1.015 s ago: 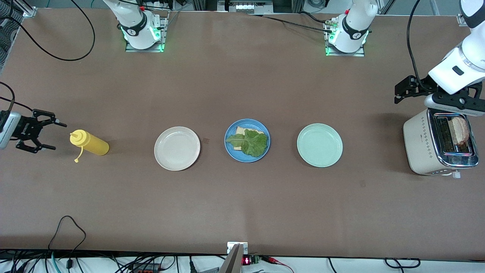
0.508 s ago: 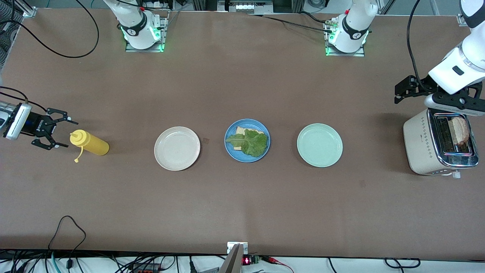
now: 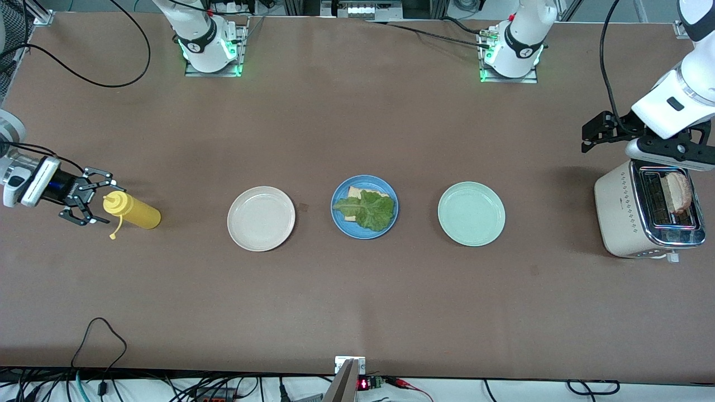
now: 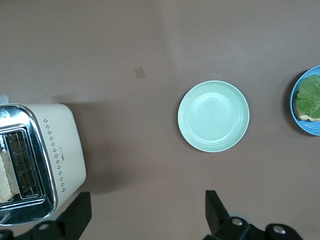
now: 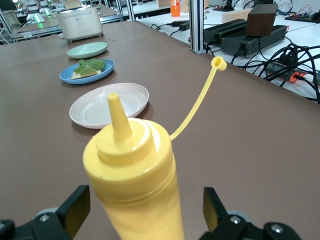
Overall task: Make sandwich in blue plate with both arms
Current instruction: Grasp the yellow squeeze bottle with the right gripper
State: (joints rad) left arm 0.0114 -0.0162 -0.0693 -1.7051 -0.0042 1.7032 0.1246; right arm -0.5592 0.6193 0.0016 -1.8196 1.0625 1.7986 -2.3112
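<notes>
right hand (image 3: 92, 194) low at the right arm's end of the surface, lying sideways, fingers (image 5: 75, 207) spread wide, nothing gripped. left hand (image 3: 595, 133) up in the air at the left arm's end, fingers (image 4: 77, 214) wide apart, empty.

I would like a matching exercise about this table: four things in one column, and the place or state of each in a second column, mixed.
1. yellow plastic squeeze bottle
2. round blue plate
3. cream toaster
4. round pale green plate

A. carries nothing
B. holds one bread slice in a slot
C. carries bread under a lettuce leaf
D. stands upright, cap off the nozzle

Pairs: 1-D, 2-C, 3-B, 4-A
</notes>
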